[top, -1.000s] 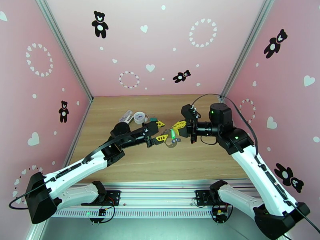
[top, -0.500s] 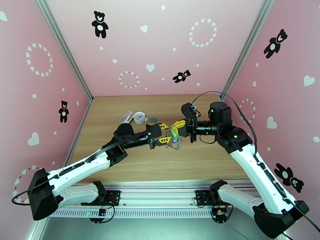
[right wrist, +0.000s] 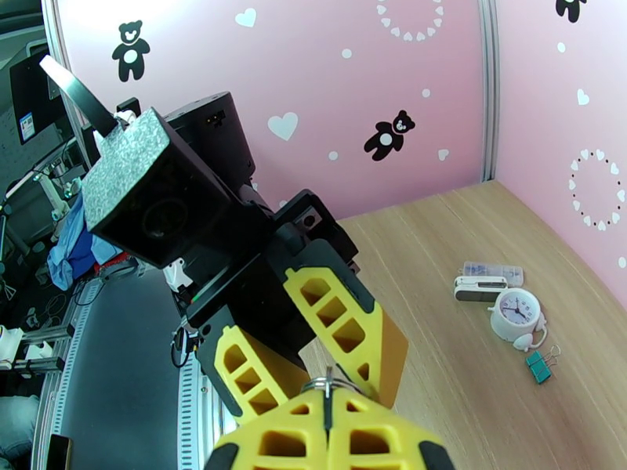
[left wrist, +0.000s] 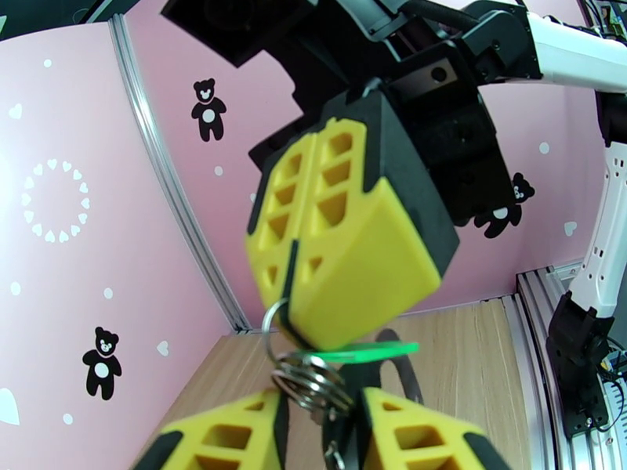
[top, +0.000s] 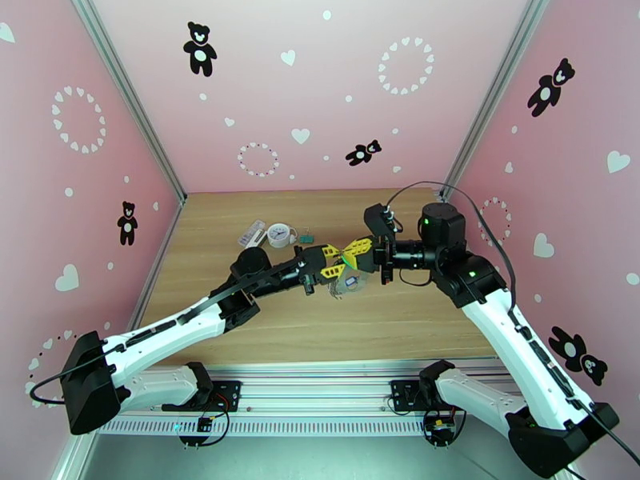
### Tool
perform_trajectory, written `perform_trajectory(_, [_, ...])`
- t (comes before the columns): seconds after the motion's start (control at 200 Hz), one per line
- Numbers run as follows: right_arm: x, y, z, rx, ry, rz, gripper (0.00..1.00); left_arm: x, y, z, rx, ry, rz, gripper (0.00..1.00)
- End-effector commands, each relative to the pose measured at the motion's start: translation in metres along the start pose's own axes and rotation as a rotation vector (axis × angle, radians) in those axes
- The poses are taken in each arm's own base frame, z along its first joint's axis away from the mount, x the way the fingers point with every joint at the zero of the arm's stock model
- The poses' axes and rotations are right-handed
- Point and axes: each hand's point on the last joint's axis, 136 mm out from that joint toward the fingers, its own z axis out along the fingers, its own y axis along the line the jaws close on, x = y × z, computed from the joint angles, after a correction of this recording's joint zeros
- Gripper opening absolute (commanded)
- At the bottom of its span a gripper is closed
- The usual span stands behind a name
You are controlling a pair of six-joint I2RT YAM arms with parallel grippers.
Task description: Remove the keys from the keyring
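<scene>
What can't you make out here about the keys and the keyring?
Left wrist: green key blurred, its attachment hidden behind the right gripper.
Left wrist: what sits inside the left gripper is dark, cut by the bottom edge.
Top external: keyring too small, partly under both grippers.

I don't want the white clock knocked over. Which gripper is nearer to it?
Left. The left gripper is to the right of the clock, slightly nearer the arm bases; the right gripper, shut on the keyring, lies farther right, past the left one.
</scene>
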Motion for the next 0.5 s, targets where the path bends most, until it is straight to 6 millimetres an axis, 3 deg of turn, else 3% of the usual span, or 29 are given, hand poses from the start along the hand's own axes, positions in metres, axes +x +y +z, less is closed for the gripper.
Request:
perform_trajectory(0.0, [-0.0130,0.0072,-0.0052,-0.009,-0.041,-0.050,0.00,-0.0090,0.0048,0.0032,-0.018,-0.024,0.009,0.25])
perform_trajectory(0.491, [-0.0077,0.0099,-0.0102,0.019,0.002,-0.077,0.00,-0.0182,0.0077,-0.0004,-0.029,-0.029,-0.011,0.15])
